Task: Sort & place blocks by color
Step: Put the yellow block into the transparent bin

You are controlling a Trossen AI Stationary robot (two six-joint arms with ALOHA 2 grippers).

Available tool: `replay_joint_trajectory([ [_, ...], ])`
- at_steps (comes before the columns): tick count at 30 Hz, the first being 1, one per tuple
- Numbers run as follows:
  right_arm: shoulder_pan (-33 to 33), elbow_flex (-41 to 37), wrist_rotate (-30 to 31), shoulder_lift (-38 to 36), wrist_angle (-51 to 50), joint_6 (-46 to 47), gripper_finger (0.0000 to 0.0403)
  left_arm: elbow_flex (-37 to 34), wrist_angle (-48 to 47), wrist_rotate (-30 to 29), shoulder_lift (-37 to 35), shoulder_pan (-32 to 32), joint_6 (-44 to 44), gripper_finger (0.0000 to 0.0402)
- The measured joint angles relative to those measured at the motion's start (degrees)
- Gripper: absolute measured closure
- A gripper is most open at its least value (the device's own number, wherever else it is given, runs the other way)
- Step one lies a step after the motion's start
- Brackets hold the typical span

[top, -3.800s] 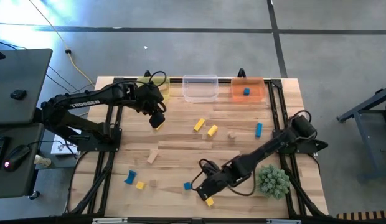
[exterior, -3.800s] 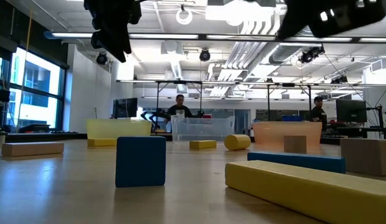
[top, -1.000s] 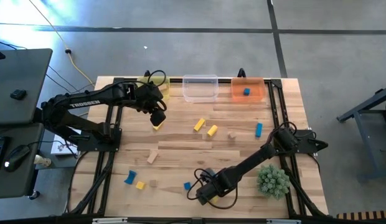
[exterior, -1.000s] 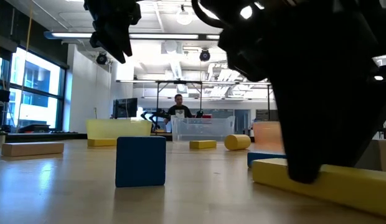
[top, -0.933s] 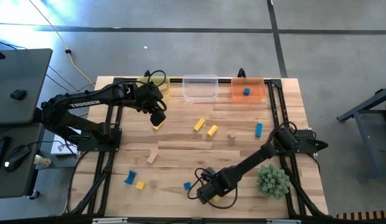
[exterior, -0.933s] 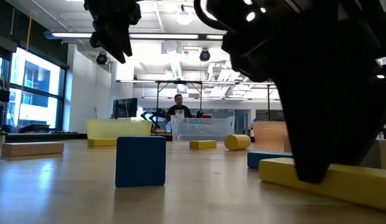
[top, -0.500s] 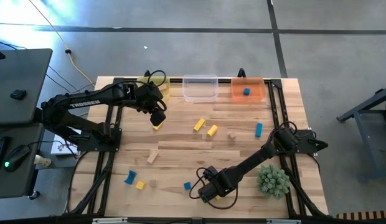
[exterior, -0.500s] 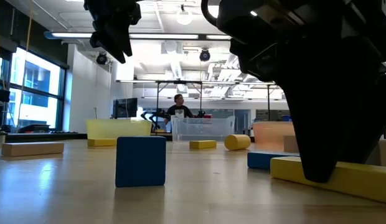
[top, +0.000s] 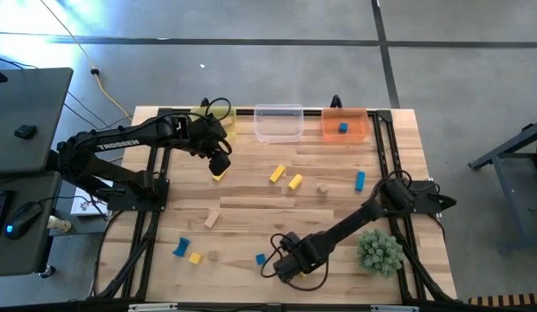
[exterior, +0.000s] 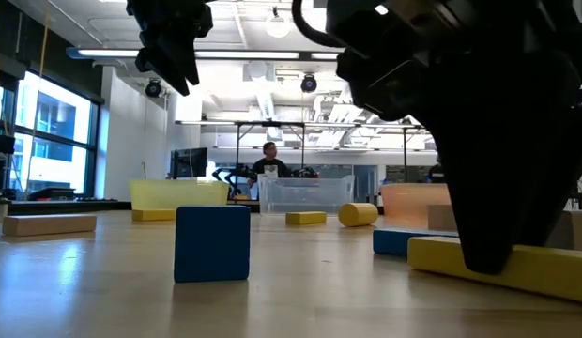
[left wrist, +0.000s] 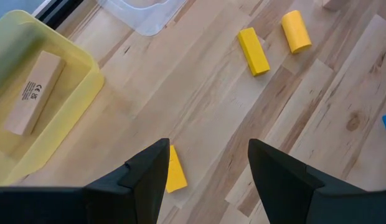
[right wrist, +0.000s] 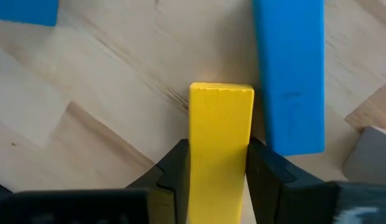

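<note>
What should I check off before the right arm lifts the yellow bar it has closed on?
1. Right gripper fingers against both sides of the yellow bar: ok.
2. Bar centred between the fingers: ok.
3. Blue bar right beside the grip, may get nudged: not ok.
4. Bar off the table: cannot tell.
5. Yellow tub has room: ok.
6. Left gripper open, hovering near the tub, away from the right arm: ok.

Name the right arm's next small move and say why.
Probably lift straight up. The right gripper has its fingers pressed on both sides of the yellow bar, which in the low view rests on the table at the front edge. A blue bar lies right beside it, so a vertical lift avoids nudging it. The yellow tub sits at the far left.
</note>
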Motion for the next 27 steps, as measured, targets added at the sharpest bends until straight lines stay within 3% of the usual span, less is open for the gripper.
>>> replay_joint_trajectory([
  [12,-4.1,17.2,4.2,-0.3,-16.6,-14.2,0.0306,0.0,0.0,0.5,0.0,0.0,0.0,0.0193],
  [27,-18.1,32.4,12.9,-0.6,-29.3,-41.2,0.0306,0.0,0.0,-3.3,0.0,1.9,3.6,0.0193],
])
